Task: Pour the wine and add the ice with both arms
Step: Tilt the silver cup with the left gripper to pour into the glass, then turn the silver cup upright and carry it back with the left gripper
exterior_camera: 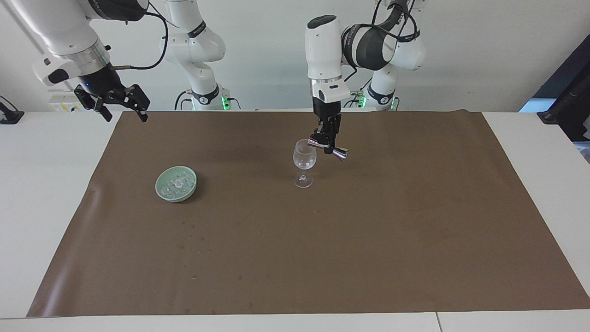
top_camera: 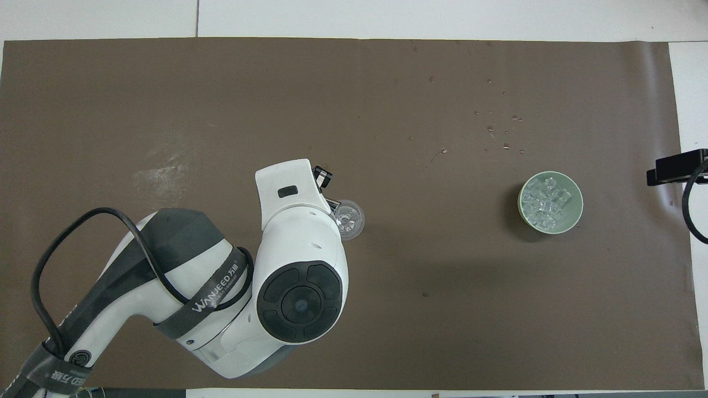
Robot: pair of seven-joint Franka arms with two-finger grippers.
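A clear wine glass point(exterior_camera: 304, 161) point(top_camera: 350, 218) stands upright mid-mat. My left gripper point(exterior_camera: 328, 146) is shut on a shiny metal jigger point(exterior_camera: 333, 150), held tilted on its side with one mouth at the glass's rim. In the overhead view the left arm hides most of the jigger point(top_camera: 332, 203). Ice point(exterior_camera: 176, 183) point(top_camera: 547, 205) lies heaped in a pale green bowl point(exterior_camera: 161, 190) point(top_camera: 577, 194) toward the right arm's end of the mat. My right gripper point(exterior_camera: 122, 103) hangs open above the mat's right edge, waiting.
A brown mat point(exterior_camera: 368, 240) covers most of the white table point(exterior_camera: 41, 184). Small drops point(top_camera: 500, 130) speckle the mat farther from the robots than the bowl. My right gripper point(top_camera: 676, 167) shows at the edge of the overhead view.
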